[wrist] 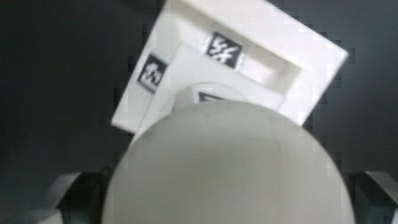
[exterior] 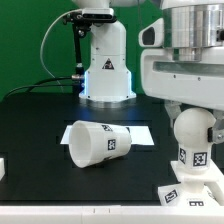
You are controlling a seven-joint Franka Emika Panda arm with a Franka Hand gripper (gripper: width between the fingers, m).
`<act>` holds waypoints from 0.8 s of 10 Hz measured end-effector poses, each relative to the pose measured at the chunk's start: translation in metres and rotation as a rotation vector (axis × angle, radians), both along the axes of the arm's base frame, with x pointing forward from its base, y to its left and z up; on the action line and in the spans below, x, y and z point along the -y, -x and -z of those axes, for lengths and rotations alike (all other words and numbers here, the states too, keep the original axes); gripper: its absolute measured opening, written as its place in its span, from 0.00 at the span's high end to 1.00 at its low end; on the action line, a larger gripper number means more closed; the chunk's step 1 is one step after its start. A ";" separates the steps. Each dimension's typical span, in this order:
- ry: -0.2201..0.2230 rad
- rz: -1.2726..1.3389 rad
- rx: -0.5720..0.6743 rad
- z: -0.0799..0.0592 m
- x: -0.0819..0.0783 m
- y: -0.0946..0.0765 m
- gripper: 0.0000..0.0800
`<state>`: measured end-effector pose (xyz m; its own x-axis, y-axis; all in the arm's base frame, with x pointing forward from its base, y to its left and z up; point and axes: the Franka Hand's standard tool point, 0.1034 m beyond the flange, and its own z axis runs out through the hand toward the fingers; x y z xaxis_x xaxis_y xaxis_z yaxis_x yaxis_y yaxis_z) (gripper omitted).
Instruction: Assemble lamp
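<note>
Lamp assembly looks about halfway through, judging from how the parts lie. The bulb [exterior: 190, 130] stands upright at the exterior view's right, neck down on top of the square stepped base [exterior: 186, 192], which sits on the black counter [exterior: 40, 120] near the front edge. The wrist view looks straight down over the bulb's round head onto the base beneath it. Whether the neck is fully seated in the base or only resting there, I cannot tell.

The fingers [wrist: 71, 196] show as dark tips on either side of the bulb's head, which fills the gap between them. I judge them closed on the bulb, though the contact itself is blurred.

The shade [exterior: 95, 143] is not fitted. It lies on its side, well apart from the base, towards the middle of the counter and across the near edge of the marker board [exterior: 140, 130]. What remains, by my reckoning, is to finish seating the bulb, then fetch the shade and set it over the bulb.

By count there is one base, one bulb, one shade, one marker board and one robot pedestal [exterior: 105, 65] at the back.
</note>
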<state>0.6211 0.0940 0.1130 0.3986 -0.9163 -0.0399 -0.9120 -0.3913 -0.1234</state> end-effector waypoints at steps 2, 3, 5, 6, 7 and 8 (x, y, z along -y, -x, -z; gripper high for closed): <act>-0.042 0.130 -0.006 0.000 0.000 0.001 0.28; -0.047 0.169 -0.010 0.000 -0.001 0.001 0.28; -0.070 0.315 -0.025 0.000 -0.001 0.001 0.28; -0.114 0.444 -0.043 0.000 0.002 0.001 0.28; -0.132 0.504 -0.052 0.000 0.003 0.001 0.28; -0.150 0.597 -0.060 -0.002 0.002 0.001 0.28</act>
<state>0.6206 0.0917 0.1146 -0.1878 -0.9633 -0.1919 -0.9754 0.2059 -0.0792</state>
